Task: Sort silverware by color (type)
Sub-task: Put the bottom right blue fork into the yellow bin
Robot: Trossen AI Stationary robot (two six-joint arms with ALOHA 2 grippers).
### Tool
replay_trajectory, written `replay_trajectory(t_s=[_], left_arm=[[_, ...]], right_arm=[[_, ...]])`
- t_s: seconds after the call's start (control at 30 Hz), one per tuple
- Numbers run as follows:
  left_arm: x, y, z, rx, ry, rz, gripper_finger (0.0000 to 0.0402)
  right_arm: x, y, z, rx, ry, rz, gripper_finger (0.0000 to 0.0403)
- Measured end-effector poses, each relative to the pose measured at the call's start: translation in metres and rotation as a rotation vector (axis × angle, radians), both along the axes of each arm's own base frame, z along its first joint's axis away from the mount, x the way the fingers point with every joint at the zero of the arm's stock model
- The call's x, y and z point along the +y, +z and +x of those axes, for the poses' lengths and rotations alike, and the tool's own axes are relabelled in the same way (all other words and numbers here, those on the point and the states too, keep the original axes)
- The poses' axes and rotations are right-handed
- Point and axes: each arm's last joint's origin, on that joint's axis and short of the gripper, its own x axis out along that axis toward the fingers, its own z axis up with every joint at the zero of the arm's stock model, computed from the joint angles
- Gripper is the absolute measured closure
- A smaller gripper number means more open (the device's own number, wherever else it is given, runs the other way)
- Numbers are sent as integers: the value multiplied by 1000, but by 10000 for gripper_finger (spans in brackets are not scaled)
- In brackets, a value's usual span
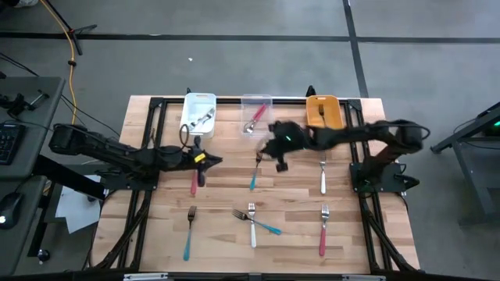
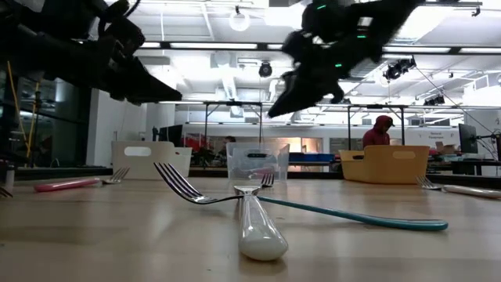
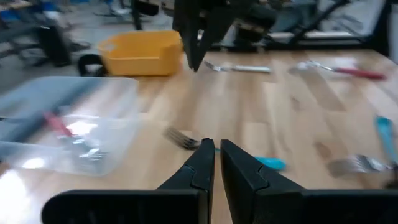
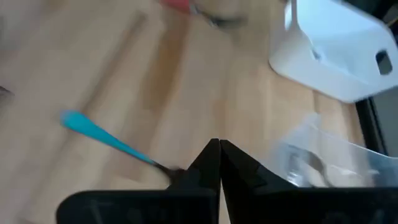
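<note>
Wooden table (image 1: 219, 195): teal fork (image 1: 254, 178) just below closed right end effector (image 1: 279, 162).

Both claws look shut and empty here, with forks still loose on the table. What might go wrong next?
1. The right claw is shut and holds nothing above the teal fork; a descent without opening would likely push the fork, not grip it.
2. The left claw is shut close by, near the pink fork; the arms could crowd each other.
3. The white fork and another teal fork cross, so lifting one may drag the other.
</note>
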Motion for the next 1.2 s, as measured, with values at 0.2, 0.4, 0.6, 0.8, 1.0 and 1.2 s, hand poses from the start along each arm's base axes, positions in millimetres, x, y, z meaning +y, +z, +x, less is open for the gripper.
replay_trajectory(t_s=[0.2, 0.4, 0.6, 0.8, 1.0, 1.2], left_arm=[[-21, -4, 25, 98, -174, 32, 383], [-51, -8, 54, 195, -289, 67, 383], [-82, -15, 76, 334, -373, 86, 366], [-106, -11, 88, 434, -403, 59, 311], [-119, -5, 86, 480, -399, 106, 251], [-133, -7, 77, 502, -457, 302, 218]], right_arm=[[41, -21, -35, -150, -74, 37, 402], [70, -32, -49, -151, -114, 37, 402], [89, -34, -52, -147, -94, 14, 403], [99, -34, -54, -147, -74, 32, 403], [106, -35, -55, -143, -52, 37, 403], [109, -35, -56, -138, -38, 37, 403]])
